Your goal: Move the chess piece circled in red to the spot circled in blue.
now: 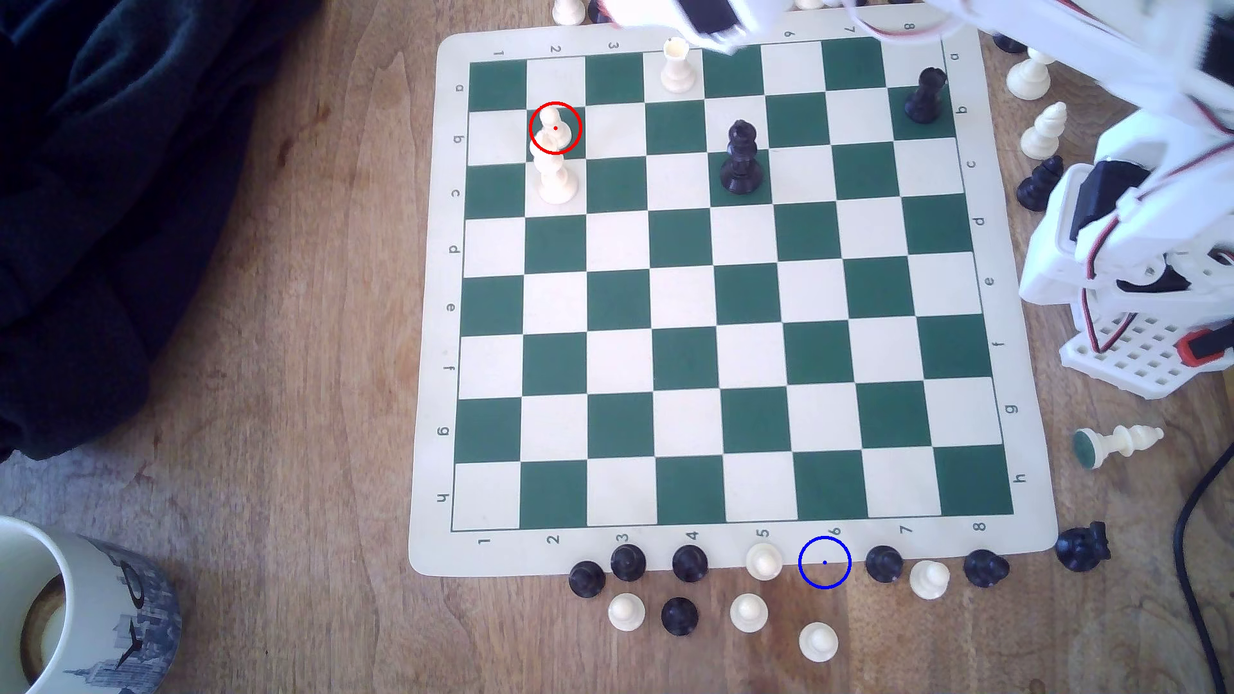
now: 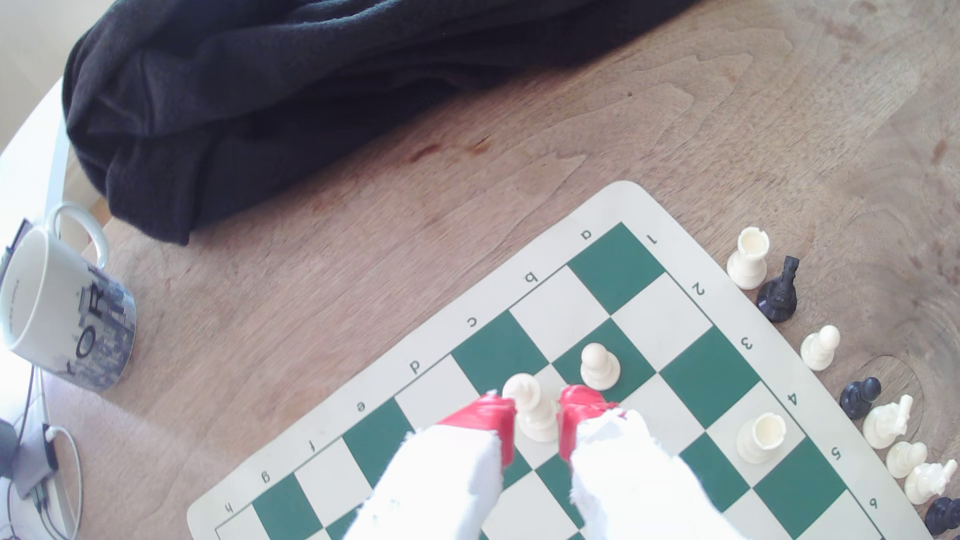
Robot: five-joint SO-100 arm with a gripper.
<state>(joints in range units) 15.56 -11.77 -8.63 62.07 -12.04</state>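
At the exterior view's left, a dark cloth (image 1: 100, 200) lies heaped over the far-left part of the wooden worktop (image 1: 287, 400), and a printed mug (image 1: 73, 607) stands at the near-left corner; what is inside it cannot be made out. Further right lies the green-and-cream chess mat (image 1: 728, 293). On its far-left area, on square b2, the cream pawn (image 1: 555, 128) stands upright inside the red ring, touching nothing; just nearer on c2 stands a taller slim cream piece (image 1: 555, 175). A cream rook (image 1: 676, 65) stands on a4, a tall black piece (image 1: 740, 157) on the c5 square, and another black piece (image 1: 925, 95) near the mat's far-right corner.

In the wrist view the gripper (image 2: 537, 420) has its red-tipped fingers (image 2: 491, 415) slightly open, high above the board, with the taller cream piece (image 2: 532, 410) seen beyond the gap and not touched; the pawn (image 2: 598, 366) shows just beyond one finger, outside the gap.

Along the mat's near edge, black and cream pawns sit in a loose cluster, and the blue ring (image 1: 825, 562) lies there over mat rim and wood, between a cream pawn (image 1: 763, 559) and a black pawn (image 1: 883, 562), with nothing in it. At the exterior view's right, the white arm base (image 1: 1135, 267) stands off the mat's right edge, with a cream piece (image 1: 1118, 442) lying on its side nearby.
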